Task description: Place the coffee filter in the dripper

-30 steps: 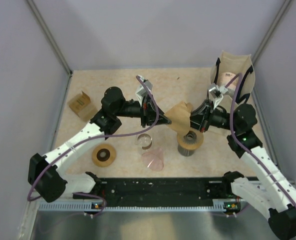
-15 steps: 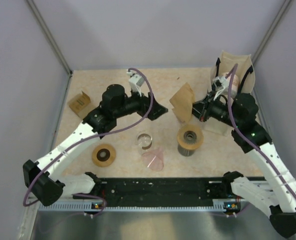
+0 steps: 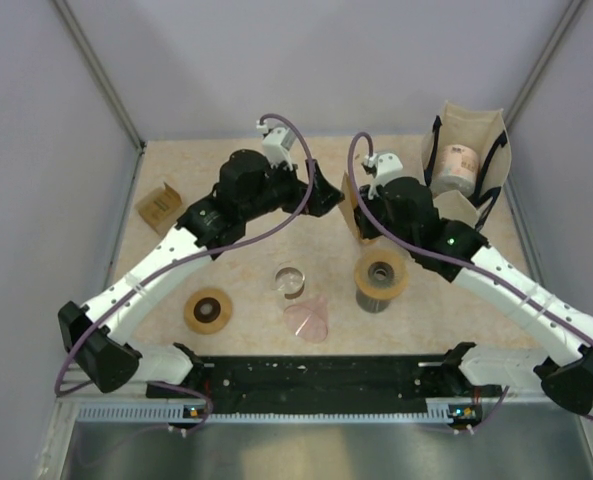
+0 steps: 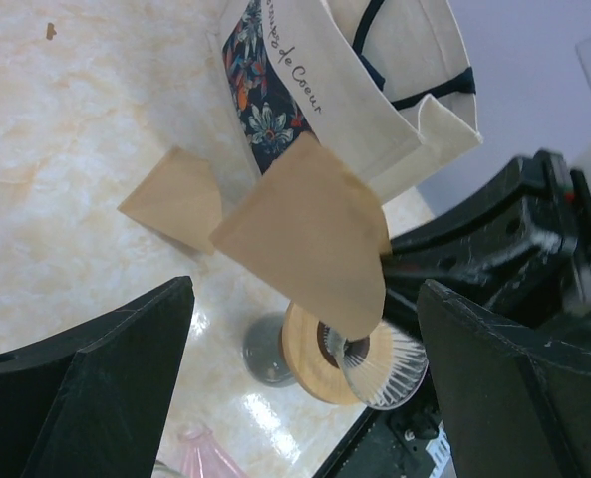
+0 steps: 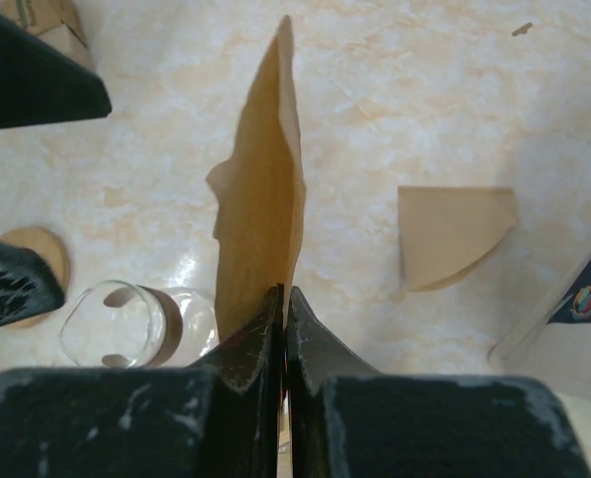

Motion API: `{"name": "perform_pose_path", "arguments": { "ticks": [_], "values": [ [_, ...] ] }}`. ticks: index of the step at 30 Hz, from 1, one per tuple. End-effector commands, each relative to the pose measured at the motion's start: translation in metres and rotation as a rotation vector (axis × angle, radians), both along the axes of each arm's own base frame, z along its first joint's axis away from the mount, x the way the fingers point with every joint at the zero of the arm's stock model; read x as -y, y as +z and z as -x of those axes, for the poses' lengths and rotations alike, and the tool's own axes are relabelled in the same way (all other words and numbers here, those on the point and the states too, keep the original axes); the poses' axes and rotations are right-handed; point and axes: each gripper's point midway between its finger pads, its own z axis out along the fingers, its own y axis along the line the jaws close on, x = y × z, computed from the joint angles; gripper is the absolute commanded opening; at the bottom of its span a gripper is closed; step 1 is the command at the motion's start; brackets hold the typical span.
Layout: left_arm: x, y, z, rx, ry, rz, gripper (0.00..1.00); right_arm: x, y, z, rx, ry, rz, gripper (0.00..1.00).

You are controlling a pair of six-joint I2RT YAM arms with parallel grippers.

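My right gripper point(image 5: 283, 295) is shut on a brown paper coffee filter point(image 5: 265, 214), seen edge-on above the table. From the left wrist the same filter point(image 4: 305, 234) hangs as a flat cone in front of the open left gripper point(image 4: 305, 289), untouched by its fingers point(image 4: 96, 388). The dripper point(image 4: 340, 354), a ribbed glass cone in a wooden collar, stands below and beyond the filter. From above, the filter point(image 3: 351, 205) sits between the left gripper point(image 3: 321, 196) and right gripper point(image 3: 360, 212), behind the dripper point(image 3: 381, 279).
A second filter point(image 5: 449, 234) lies flat on the table. A cloth tote bag point(image 3: 468, 160) stands at the back right. A glass cup point(image 3: 290, 280), a pink piece point(image 3: 306, 321), a wooden ring point(image 3: 208, 309) and a cardboard box point(image 3: 159, 208) lie around.
The left gripper has opened, let go of the filter and drawn back. The right arm has carried the filter down and a little back.
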Motion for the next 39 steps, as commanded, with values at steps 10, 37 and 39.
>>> {"name": "perform_pose_path", "arguments": {
  "ticks": [10,37,39],
  "values": [
    [0.026,0.011,-0.016,-0.004,0.061,-0.02,0.99,-0.003,0.027,-0.005,0.106,-0.042,0.018,0.0],
    [0.019,-0.04,-0.04,-0.055,0.383,-0.304,0.93,-0.004,0.03,-0.007,0.141,-0.056,-0.009,0.0],
    [0.021,-0.042,-0.04,-0.059,0.385,-0.311,0.92,-0.002,0.03,-0.008,0.147,-0.074,-0.008,0.0]
  ]
}}
